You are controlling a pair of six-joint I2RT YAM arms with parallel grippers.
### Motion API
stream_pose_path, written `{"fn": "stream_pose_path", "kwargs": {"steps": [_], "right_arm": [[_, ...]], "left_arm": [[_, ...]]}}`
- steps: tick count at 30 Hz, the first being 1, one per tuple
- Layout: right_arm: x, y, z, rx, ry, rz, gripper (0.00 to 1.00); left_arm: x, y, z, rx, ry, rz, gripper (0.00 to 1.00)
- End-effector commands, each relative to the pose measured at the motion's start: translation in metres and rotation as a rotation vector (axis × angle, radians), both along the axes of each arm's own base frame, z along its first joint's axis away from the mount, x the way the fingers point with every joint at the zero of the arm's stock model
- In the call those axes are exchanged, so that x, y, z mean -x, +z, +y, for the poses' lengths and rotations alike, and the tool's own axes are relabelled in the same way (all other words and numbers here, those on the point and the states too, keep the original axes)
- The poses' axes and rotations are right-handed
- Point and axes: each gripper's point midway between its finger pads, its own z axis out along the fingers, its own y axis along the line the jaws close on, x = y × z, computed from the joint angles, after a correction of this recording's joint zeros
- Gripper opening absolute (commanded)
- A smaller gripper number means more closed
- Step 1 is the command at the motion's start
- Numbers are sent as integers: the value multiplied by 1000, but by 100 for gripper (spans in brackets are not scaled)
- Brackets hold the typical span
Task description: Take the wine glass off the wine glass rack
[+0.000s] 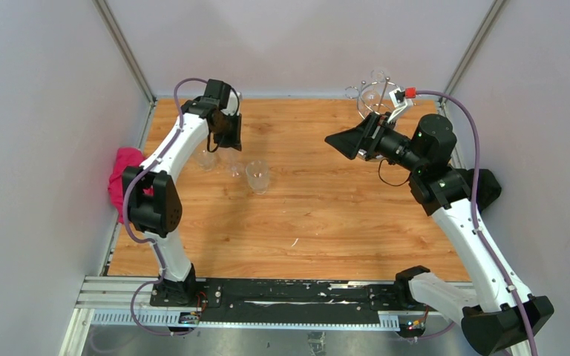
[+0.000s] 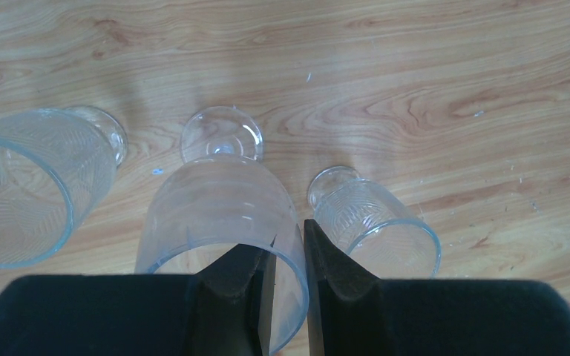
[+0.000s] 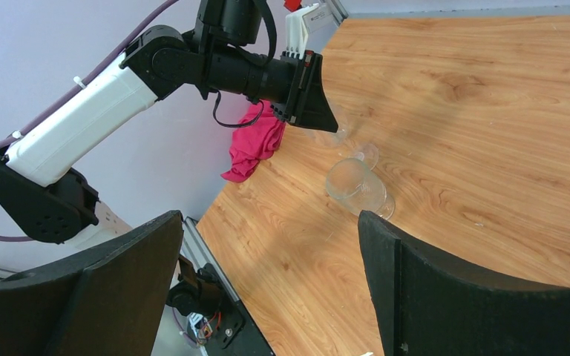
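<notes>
Wine glass (image 2: pixel 219 208) on table (image 2: pixel 415 74), rim pinched by left hand (image 2: pixel 288 248).

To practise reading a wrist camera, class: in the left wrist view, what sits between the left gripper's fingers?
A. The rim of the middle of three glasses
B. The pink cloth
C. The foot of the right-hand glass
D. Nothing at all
A: the left gripper has closed with one finger inside and one outside the rim of the middle wine glass.

Clear wine glass (image 2: pixel 223 200), pink cloth (image 1: pixel 122 165)
</notes>
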Motion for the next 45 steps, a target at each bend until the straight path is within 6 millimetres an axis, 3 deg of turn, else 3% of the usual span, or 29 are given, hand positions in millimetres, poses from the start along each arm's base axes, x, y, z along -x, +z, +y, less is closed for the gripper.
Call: {"fn": "stream_pose_path", "kwargs": {"steps": [1,26,34,45], "right_arm": [[-3,3,-5,7,-22,-22,92],[-4,-5,-3,8,-13,-2,92],[-3,-4,-3,4,-8,-2,93],[-1,-5,-3,1,-5,-2,93]], "left_arm": [[0,-12,0,-24,-13,17,0],[10,-17,7,-51,4,31,1],[13,-2,13,-65,25,-7,31],[12,27,16,-66,44,-70,48]]}}
